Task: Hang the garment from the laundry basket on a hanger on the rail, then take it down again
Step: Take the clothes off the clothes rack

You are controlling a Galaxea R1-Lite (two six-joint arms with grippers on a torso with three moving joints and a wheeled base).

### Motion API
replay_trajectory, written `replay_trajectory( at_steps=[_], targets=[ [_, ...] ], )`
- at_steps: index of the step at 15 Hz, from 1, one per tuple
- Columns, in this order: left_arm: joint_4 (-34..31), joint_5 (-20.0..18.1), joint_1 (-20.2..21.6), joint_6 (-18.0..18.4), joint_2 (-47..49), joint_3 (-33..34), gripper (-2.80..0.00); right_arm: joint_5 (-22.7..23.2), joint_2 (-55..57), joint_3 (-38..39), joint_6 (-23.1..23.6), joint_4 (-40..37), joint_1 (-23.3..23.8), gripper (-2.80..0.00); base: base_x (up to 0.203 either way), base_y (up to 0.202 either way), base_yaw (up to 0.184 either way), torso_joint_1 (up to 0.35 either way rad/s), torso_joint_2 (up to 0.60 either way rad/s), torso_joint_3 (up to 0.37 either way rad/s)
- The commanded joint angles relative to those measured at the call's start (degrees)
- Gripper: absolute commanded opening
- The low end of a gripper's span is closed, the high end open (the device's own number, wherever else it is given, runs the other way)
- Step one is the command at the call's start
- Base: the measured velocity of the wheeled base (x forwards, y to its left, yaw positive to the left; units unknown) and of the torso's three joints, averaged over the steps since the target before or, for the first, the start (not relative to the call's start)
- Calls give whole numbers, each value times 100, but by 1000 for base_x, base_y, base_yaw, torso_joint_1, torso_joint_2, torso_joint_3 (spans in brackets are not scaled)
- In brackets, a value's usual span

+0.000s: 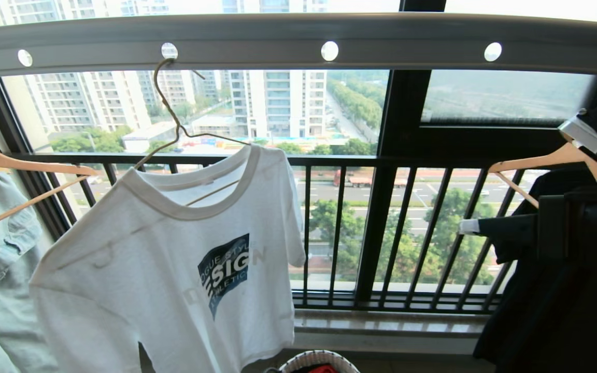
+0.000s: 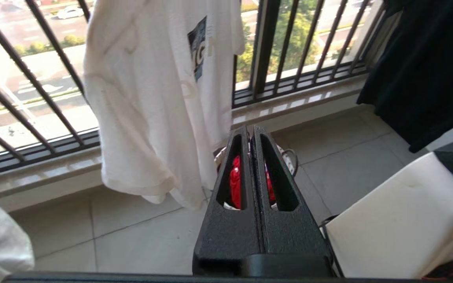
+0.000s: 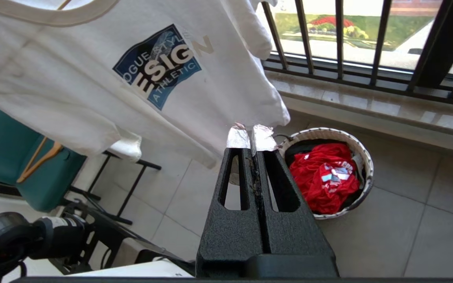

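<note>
The white T-shirt [image 1: 174, 269] hangs on the wire hanger [image 1: 174, 111], hooked in a hole of the rail [image 1: 298, 39]. Both the left gripper [image 2: 252, 131] and right gripper [image 3: 252, 135] are closed and empty, below it. Hanging looks done; next, drawing the grippers back.

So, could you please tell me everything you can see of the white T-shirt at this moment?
The T-shirt is white, short-sleeved, of soft cotton-like cloth, with a ribbed round collar and a dark blue slanted chest logo with white lettering. It hangs on a thin wire hanger whose hook sits in a hole of the rail. It hangs tilted, its left shoulder lower, with the hem creased and bunched. Neither gripper touches it. The basket stands on the floor below it.
</note>
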State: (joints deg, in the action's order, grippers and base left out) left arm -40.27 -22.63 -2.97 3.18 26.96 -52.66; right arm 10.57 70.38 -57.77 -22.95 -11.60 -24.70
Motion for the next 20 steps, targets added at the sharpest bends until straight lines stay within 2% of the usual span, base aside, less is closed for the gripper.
replay_trajectory(
  at_steps=[1, 4, 6, 9, 11, 14, 17, 20],
  targets=[
    [-15, -469, -8, -182, -279, -1, -280, -445, -723, -27, 57, -626, -3, -280, 0, 0, 0, 0, 0, 0],
    [430, -974, -18, -800, -517, 26, -280, -1215, -1480, -31, 89, -1358, 2, -280, 0, 0, 0, 0, 0, 0],
    [672, -1056, -25, -1095, -672, -15, -280, -1532, -2136, -38, 106, -1849, 141, -280, 0, 0, 0, 0, 0, 0],
    [523, -1041, -28, -1268, -975, -156, -280, -1906, -3024, -194, 196, -2653, 708, -280, 0, 0, 0, 0, 0, 0],
    [152, -978, 17, -1294, -1231, -299, -280, -1982, -3573, -381, 279, -3181, 1118, -280, 0, 0, 0, 0, 0, 0],
    [99, -837, 205, -1283, -1714, 98, -280, -1990, -4386, -441, 691, -3769, 1885, -280, 0, 0, 0, 0, 0, 0],
    [226, -277, 277, -1231, -2066, 877, -280, -1987, -5119, -150, 1072, -4062, 2182, -280, 0, 0, 0, 0, 0, 0],
    [1251, 588, 279, -1160, -2501, 2166, -280, -1908, -5776, 788, 1375, -4049, 2247, -280, 0, 0, 0, 0, 0, 0]
  ],
)
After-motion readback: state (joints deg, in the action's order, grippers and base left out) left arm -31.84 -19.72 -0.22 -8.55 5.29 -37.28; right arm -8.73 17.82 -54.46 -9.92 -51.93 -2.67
